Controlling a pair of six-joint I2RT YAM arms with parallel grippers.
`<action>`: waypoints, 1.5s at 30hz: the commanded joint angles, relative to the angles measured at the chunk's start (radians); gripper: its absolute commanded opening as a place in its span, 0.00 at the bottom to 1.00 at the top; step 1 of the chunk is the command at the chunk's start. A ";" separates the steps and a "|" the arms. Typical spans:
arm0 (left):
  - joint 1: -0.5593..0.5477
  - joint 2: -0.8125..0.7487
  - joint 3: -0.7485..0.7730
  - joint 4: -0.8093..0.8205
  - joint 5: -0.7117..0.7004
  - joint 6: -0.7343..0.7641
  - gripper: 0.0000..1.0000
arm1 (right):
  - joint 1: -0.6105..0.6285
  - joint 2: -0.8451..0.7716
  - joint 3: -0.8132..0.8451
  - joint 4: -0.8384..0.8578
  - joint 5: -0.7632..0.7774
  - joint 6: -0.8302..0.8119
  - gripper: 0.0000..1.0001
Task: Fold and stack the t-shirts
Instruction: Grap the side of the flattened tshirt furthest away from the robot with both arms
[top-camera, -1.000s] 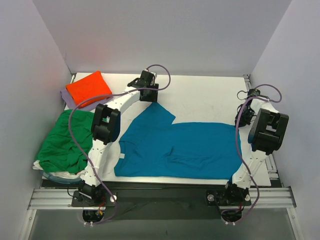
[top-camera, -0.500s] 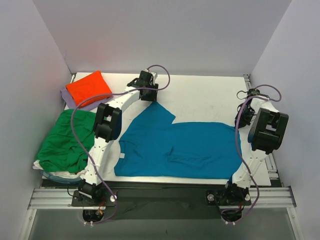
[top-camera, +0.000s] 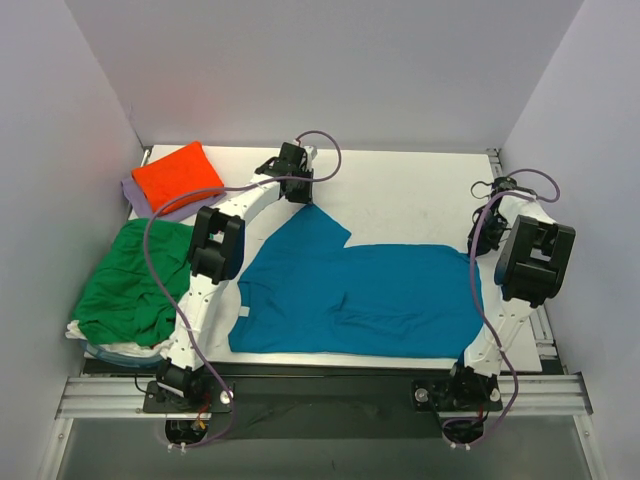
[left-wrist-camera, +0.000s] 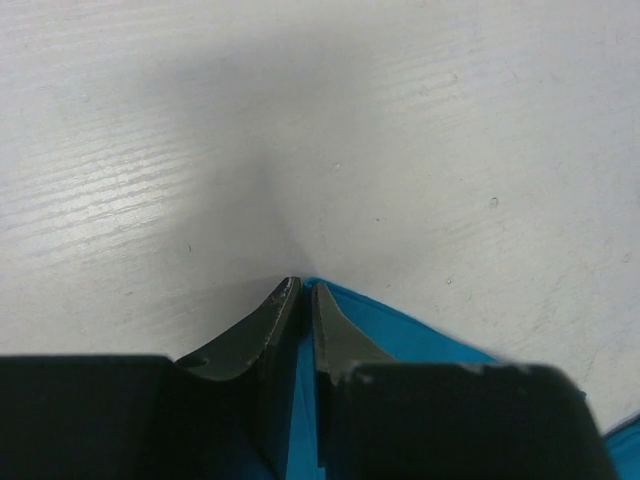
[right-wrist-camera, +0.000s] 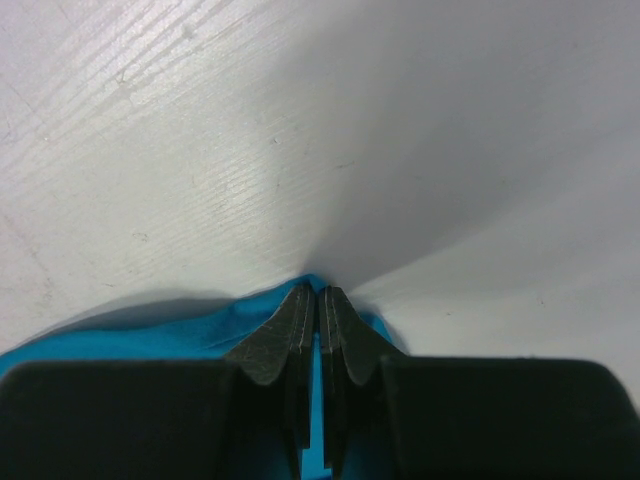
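The teal-blue t-shirt (top-camera: 360, 290) lies spread flat across the middle of the table. My left gripper (top-camera: 296, 196) is closing on its far left corner; in the left wrist view the cloth (left-wrist-camera: 400, 335) shows between and beside the jaws of the left gripper (left-wrist-camera: 303, 290). My right gripper (top-camera: 478, 243) is shut on the shirt's far right corner; the right wrist view shows teal cloth (right-wrist-camera: 180, 335) pinched in the right gripper (right-wrist-camera: 318, 293). An orange shirt (top-camera: 177, 175) lies folded on a lavender one (top-camera: 140, 200) at the far left. A green shirt (top-camera: 130, 280) lies on a white one (top-camera: 110, 348).
White walls close the table on three sides. The pile of green and white shirts sits at the left near edge. A metal rail (top-camera: 320, 395) runs along the front by the arm bases. The bare tabletop (top-camera: 410, 195) lies beyond the teal shirt.
The left gripper, open before, is now closing on the teal shirt's far left corner; the right gripper keeps its hold on the far right corner, with only a slight shift of the arms.
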 joint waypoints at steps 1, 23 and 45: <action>0.003 0.014 0.033 0.038 0.036 0.004 0.20 | 0.011 0.003 0.024 -0.058 0.034 0.004 0.00; 0.095 0.043 0.208 0.083 0.245 0.001 0.00 | 0.029 0.025 0.261 -0.195 0.048 0.053 0.00; 0.099 -0.398 -0.300 0.168 0.357 0.048 0.00 | 0.027 0.030 0.385 -0.267 0.027 0.039 0.00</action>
